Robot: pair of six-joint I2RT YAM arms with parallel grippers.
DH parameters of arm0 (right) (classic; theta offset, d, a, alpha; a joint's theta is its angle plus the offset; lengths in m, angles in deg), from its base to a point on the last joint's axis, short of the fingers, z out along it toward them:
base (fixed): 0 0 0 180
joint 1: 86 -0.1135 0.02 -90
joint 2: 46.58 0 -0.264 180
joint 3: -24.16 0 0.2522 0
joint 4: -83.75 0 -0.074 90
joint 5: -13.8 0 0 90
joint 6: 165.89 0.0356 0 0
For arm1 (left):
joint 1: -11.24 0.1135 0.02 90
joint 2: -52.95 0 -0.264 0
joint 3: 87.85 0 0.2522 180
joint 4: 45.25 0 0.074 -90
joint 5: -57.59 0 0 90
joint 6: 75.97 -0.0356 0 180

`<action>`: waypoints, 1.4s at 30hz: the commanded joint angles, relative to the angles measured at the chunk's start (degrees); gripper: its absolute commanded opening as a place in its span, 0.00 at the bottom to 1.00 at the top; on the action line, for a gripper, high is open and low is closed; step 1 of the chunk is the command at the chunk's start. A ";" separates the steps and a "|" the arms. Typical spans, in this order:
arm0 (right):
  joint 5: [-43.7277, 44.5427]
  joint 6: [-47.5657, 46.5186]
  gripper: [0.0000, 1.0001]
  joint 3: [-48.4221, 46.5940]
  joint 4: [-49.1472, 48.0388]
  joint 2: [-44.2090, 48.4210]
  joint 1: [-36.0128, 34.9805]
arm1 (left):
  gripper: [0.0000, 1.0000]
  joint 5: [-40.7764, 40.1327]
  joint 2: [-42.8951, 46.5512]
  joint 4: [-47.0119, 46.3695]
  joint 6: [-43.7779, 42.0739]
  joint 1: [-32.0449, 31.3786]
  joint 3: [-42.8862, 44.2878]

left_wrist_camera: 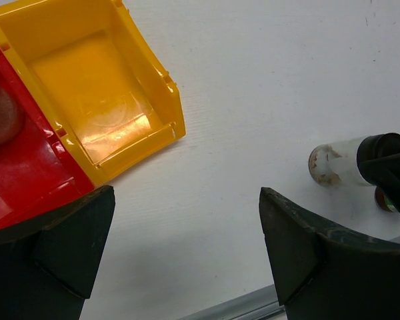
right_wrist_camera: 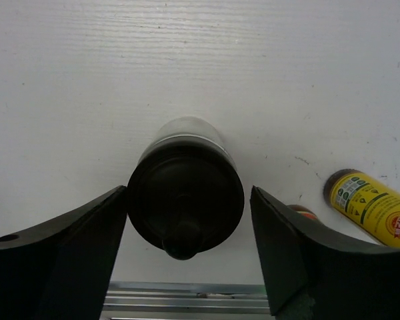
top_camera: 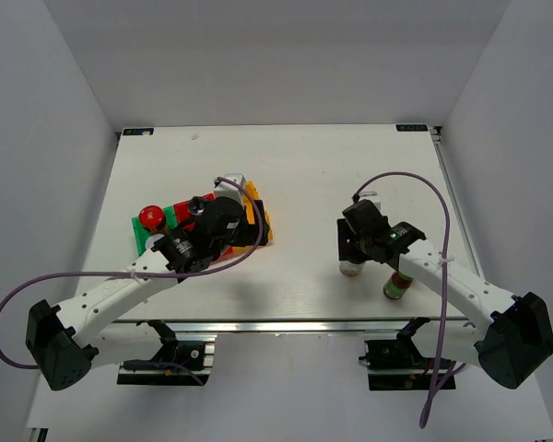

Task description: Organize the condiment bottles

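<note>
right hand (right_wrist_camera: 188,192) | open astride black-lid jar (right_wrist_camera: 185,207) | contact unclear | left hand (left_wrist_camera: 187,195) wide open

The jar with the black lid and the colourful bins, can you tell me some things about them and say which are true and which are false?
1. The yellow bin has nothing in it. True.
2. The left gripper is holding a jar. False: it is open, with only bare table between its fingers.
3. The black-lidded jar sits between the fingers of the right gripper. True.
4. The sauce bottle with the yellow label is inside a bin. False: it is out on the table, close to the right gripper.
</note>
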 commanded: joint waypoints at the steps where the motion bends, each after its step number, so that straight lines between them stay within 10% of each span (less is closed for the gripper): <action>1: -1.16 0.65 0.76 0.17 -1.55 -0.80 0.97 | 0.98 -1.48 2.13 1.07 0.13 -0.09 -0.01; 11: -3.53 -0.05 0.45 -1.14 -1.02 1.57 1.06 | 0.98 -4.55 6.53 3.18 1.27 -0.09 -1.15; 24: -7.58 -6.91 0.37 -18.71 -5.76 -6.24 -10.79 | 0.98 -16.07 16.98 20.22 16.47 -0.09 -3.52; 42: -13.47 -13.94 0.29 -59.39 -12.80 -40.51 -24.51 | 0.98 -29.08 27.00 43.35 37.05 -0.09 2.46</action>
